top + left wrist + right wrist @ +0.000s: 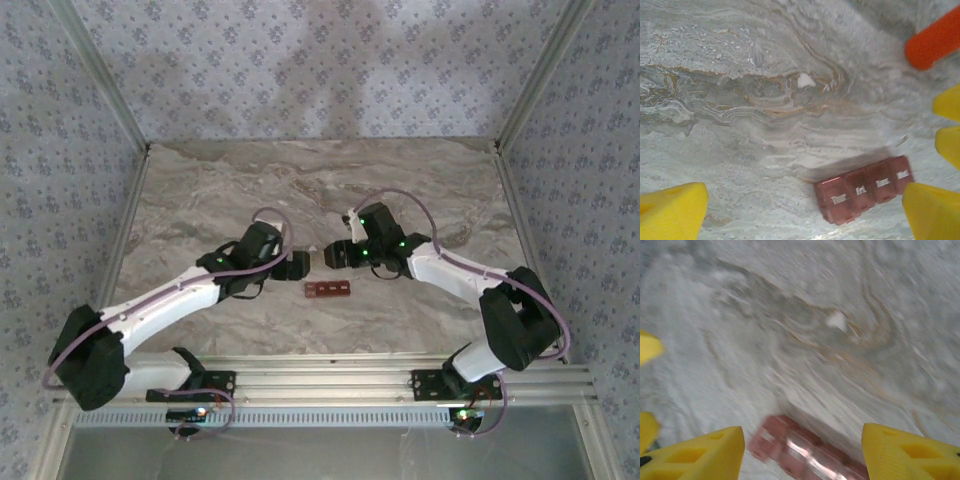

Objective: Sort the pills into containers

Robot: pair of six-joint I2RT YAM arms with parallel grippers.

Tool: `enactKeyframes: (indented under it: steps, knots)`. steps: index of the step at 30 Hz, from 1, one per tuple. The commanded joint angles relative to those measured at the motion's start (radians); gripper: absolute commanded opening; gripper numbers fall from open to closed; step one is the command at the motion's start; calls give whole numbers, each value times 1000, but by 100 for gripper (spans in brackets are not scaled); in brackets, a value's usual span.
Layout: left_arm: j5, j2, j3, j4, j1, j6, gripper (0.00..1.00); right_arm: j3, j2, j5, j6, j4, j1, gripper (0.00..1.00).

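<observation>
Both arms are leaning in over the table's middle, their grippers facing each other.
The left gripper (300,262) is hanging wide open and empty, and the right gripper (332,256) is gaping too, holding nothing. The containers (328,290) are lying flat just below them on the marbled table (200,190); patterned walls (300,60) are enclosing it.

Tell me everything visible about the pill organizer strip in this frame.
The pill organizer strip is a row of four joined square cells in translucent red-brown plastic. Each lid carries a white day label and looks shut. It lies flat on the marble-patterned table, towards its near edge, and nothing appears to touch it.
</observation>
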Motion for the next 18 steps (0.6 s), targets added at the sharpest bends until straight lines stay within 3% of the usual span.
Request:
enactKeyframes:
  steps: [1,10,18]
  knots:
    - [-140,64,70,-133,-60,110,99,-50,-1,108,-57,-89,-3,66]
    - [-302,179,74,-168,-223,135,99,-45,84,178,-101,-99,43,66]
    - [-294,135,-9,-99,-235,117,99,-19,157,208,-119,-100,69,65]
